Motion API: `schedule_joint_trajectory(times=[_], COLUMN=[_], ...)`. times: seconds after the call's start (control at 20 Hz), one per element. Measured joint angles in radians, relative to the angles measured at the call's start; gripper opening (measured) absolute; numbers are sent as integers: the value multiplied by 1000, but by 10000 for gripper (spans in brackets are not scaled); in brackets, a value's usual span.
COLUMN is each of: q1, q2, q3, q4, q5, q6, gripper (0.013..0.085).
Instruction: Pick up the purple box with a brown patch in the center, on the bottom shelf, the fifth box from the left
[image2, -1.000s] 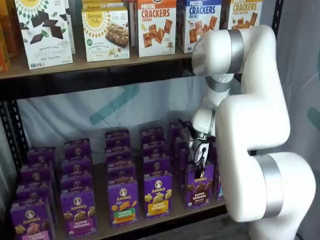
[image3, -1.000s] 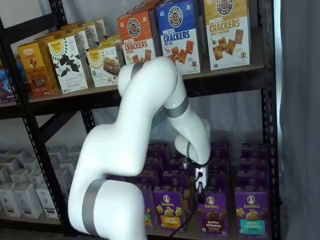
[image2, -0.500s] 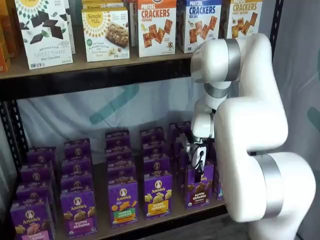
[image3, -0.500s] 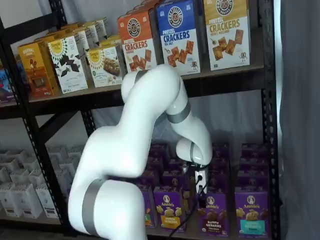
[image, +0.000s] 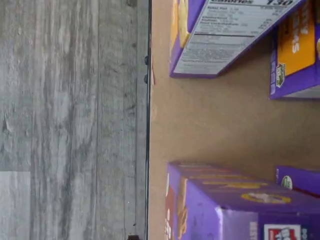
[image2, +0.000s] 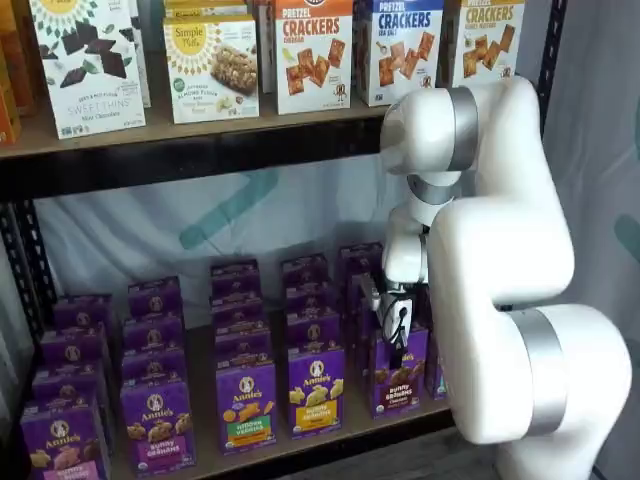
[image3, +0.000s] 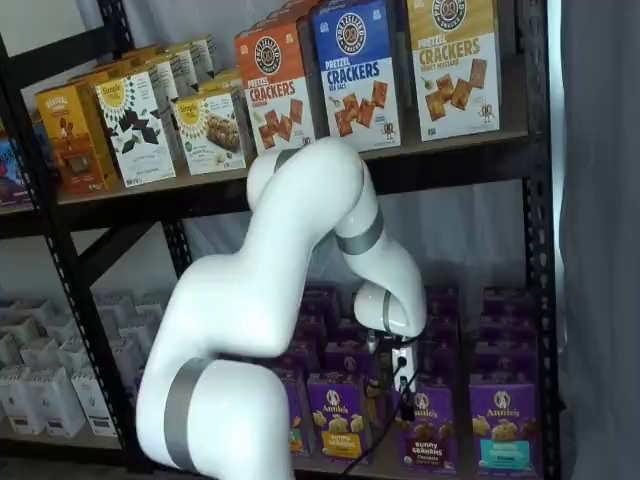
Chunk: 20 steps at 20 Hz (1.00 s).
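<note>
The purple box (image2: 398, 375) with dark brown bunny cookies and a brown band stands at the front of the bottom shelf (image2: 345, 428), right of a purple box with a yellow centre. It also shows in a shelf view (image3: 428, 432). My gripper (image2: 395, 345) hangs low beside this box, its black fingers pointing down; it shows in both shelf views (image3: 403, 377). It is open. The wrist view, turned on its side, shows the bare shelf board (image: 210, 125) with purple boxes on either side.
Rows of purple Annie's boxes (image2: 245, 400) fill the bottom shelf, several deep. Cracker boxes (image2: 313, 55) stand on the higher shelf. A teal-banded purple box (image3: 503, 432) stands right of the target. A black upright (image3: 535, 230) edges the shelves. Grey wood floor (image: 75, 120) lies in front.
The arm's upper joints have turned and the gripper has come down and slightly left, beside the brown-centred purple box.
</note>
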Motion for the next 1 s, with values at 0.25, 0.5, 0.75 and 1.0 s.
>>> schedule_joint_trajectory(times=[0.25, 0.5, 0.75, 1.0], q1=[-3, -4, -2, -1], q2=[2, -1, -6, -12], q3=[-6, 0, 10, 19], q4=[-32, -41, -44, -46], q5=[15, 16, 6, 4], q6=[27, 35, 39, 42], gripper=[730, 650, 610, 490])
